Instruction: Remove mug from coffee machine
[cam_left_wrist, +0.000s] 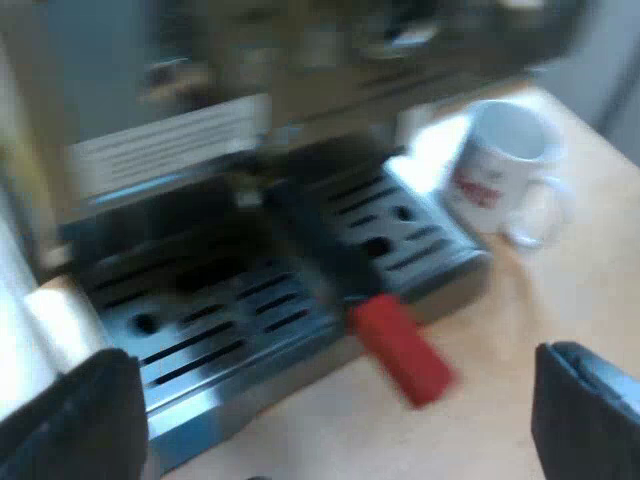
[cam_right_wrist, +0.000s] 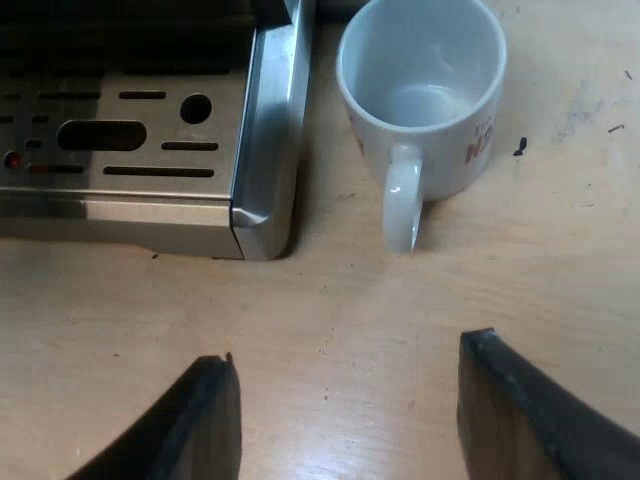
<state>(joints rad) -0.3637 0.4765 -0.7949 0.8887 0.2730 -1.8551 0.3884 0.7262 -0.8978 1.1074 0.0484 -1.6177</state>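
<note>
Left gripper (cam_left_wrist: 328, 400): fingers set wide apart, nothing between them, hanging over the wooden table (cam_left_wrist: 530, 300) in front of the espresso machine (cam_left_wrist: 180, 150). Right gripper (cam_right_wrist: 350, 350): fingers likewise spread, holding nothing, low over the table (cam_right_wrist: 330, 300) and facing the mug (cam_right_wrist: 420, 100). The mug is white with red lettering on its side, upright and empty. It stands on the table, off the machine, just beside the outer corner of the metal drip tray (cam_right_wrist: 130, 130), with a narrow strip of bare wood between the two. Its handle (cam_right_wrist: 402, 205) points toward the right gripper, lying roughly on the line between that gripper's fingers but well short of them, so there is no contact. From the left wrist view, the mug (cam_left_wrist: 500, 160) shows at the far side of the drip tray (cam_left_wrist: 220, 310), on the table and near the machine's side. The holder's dark handle (cam_left_wrist: 320, 240) reaches out from under the machine's front across the slotted tray. Its red end (cam_left_wrist: 400, 350) projects past the tray's front edge, over the table and near the left gripper. Whether the holder is fully locked in cannot be determined.
</note>
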